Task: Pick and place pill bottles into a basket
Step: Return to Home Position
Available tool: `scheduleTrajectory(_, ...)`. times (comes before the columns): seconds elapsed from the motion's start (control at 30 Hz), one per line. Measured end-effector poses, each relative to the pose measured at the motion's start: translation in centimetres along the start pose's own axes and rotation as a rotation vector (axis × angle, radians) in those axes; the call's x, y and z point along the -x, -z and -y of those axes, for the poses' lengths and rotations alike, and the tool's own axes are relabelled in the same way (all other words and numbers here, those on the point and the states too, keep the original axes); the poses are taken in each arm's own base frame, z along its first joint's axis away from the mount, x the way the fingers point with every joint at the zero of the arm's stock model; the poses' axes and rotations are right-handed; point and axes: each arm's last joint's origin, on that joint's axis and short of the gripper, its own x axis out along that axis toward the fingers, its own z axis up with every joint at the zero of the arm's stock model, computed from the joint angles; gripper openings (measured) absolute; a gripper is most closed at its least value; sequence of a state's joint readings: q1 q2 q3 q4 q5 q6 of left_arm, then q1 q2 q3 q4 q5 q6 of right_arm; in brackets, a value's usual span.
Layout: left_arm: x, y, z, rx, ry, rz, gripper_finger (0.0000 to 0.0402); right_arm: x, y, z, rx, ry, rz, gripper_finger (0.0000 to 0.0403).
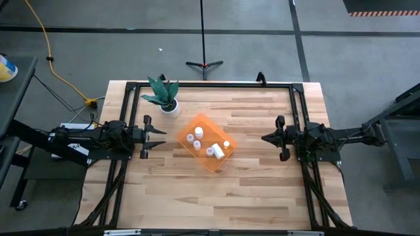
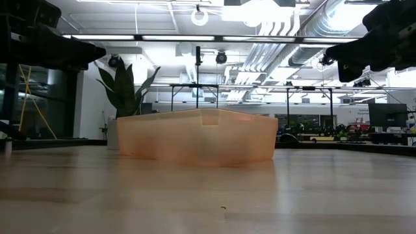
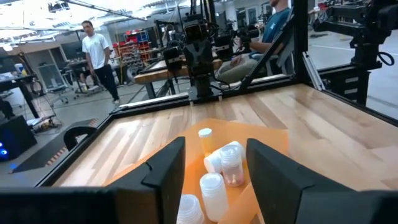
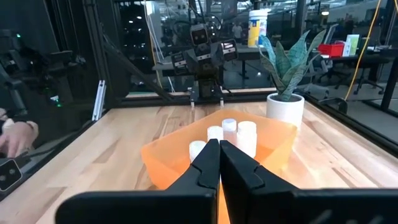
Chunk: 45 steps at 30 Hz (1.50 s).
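The orange basket (image 1: 206, 142) sits at the table's middle, also in the low view (image 2: 198, 134). Several white pill bottles (image 1: 197, 136) lie and stand inside it; they show in the left wrist view (image 3: 224, 163) and the right wrist view (image 4: 230, 130). My left gripper (image 1: 162, 138) is open and empty, left of the basket and above the table. My right gripper (image 1: 264, 138) is shut and empty, right of the basket and above the table.
A white pot with a green plant (image 1: 168, 99) stands just beyond the basket's far-left side. A black frame (image 1: 210, 85) runs along the table's far edge and sides. Bare wood lies toward the near edge. People show in the room beyond.
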<state>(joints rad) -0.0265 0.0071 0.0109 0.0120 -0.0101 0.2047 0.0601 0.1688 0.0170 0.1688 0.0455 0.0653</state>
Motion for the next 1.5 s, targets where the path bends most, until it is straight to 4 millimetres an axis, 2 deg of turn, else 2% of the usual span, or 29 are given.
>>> scheduleTrajectory(1.5, 0.00, 0.02, 0.00, 0.001, 0.000, 0.000, 0.0207, 0.00, 0.10, 0.01, -0.004, 0.001, -0.011, 0.0002)
